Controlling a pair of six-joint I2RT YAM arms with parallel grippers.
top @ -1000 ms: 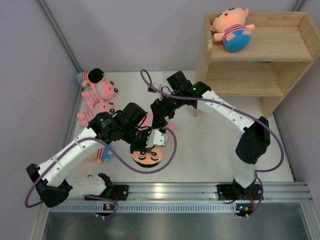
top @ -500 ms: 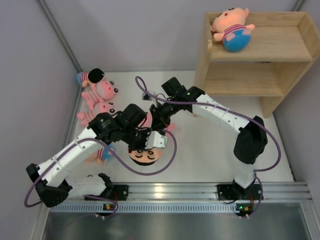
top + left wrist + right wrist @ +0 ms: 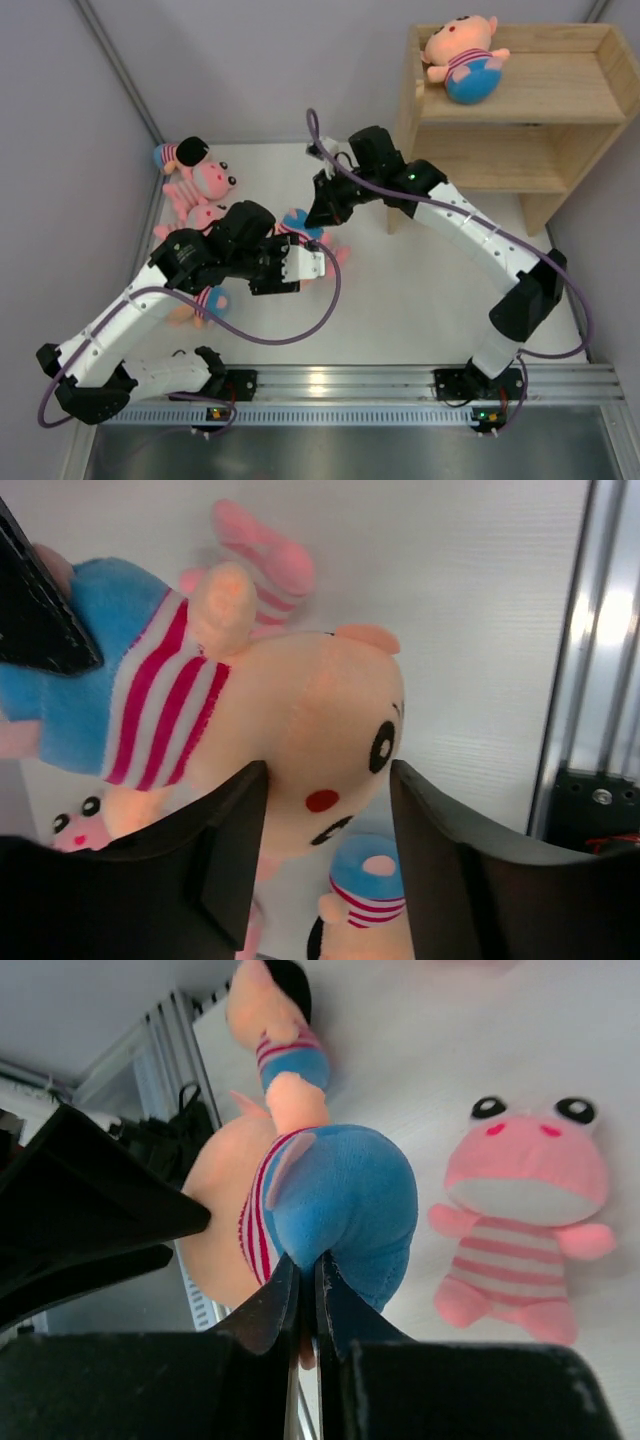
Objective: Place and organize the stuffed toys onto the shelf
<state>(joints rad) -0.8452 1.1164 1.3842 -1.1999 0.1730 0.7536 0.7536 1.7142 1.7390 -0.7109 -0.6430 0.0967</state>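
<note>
A peach-faced stuffed toy point(image 3: 300, 700) in a pink-striped shirt and blue bottoms hangs above the table between both arms. My right gripper point(image 3: 308, 1270) is shut on the blue bottom point(image 3: 345, 1190) of it. My left gripper point(image 3: 327, 780) is open, its fingers either side of the toy's head without pressing it. From above, the right gripper point(image 3: 312, 217) sits just beyond the left gripper point(image 3: 306, 262). The wooden shelf point(image 3: 560, 105) stands at the far right with one toy point(image 3: 462, 55) on its top tier.
More stuffed toys lie at the far left: a dark-haired one point(image 3: 185, 153), pink striped ones point(image 3: 203, 185), and one under my left arm point(image 3: 207, 300). A pink toy point(image 3: 525, 1200) lies below the held one. A metal rail point(image 3: 400, 380) runs along the near edge.
My right gripper shut on the toy's blue bottom and drew it away from the near edge. My left gripper, shut on the toy before, has opened and the left arm swung left.
</note>
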